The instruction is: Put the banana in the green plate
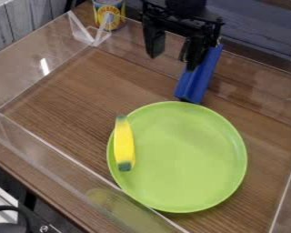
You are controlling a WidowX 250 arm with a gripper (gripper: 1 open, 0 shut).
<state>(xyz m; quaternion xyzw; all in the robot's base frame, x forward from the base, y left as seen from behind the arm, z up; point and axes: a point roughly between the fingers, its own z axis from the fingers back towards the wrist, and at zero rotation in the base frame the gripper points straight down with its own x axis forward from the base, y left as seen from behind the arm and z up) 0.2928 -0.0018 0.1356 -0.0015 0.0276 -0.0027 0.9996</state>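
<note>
Green plate [178,157] holds the banana [124,144] along its left rim; my gripper [174,60], fingers spread wide, hangs near the blue block [199,76].

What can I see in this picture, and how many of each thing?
Banana: one, yellow with a dark greenish tip, at the left edge of the green plate
Green plate: one, lime green, on the table's near part
Block: one, blue, elongated, beyond the plate, beside the claw
Can: one, yellowish label, far left
Table: one, brown wood, under everything
Clear plastic panels: several, see-through, around the table's sides
Robot arm: one, black, coming in from the top
Claw: one, black, open, beyond the plate
</note>
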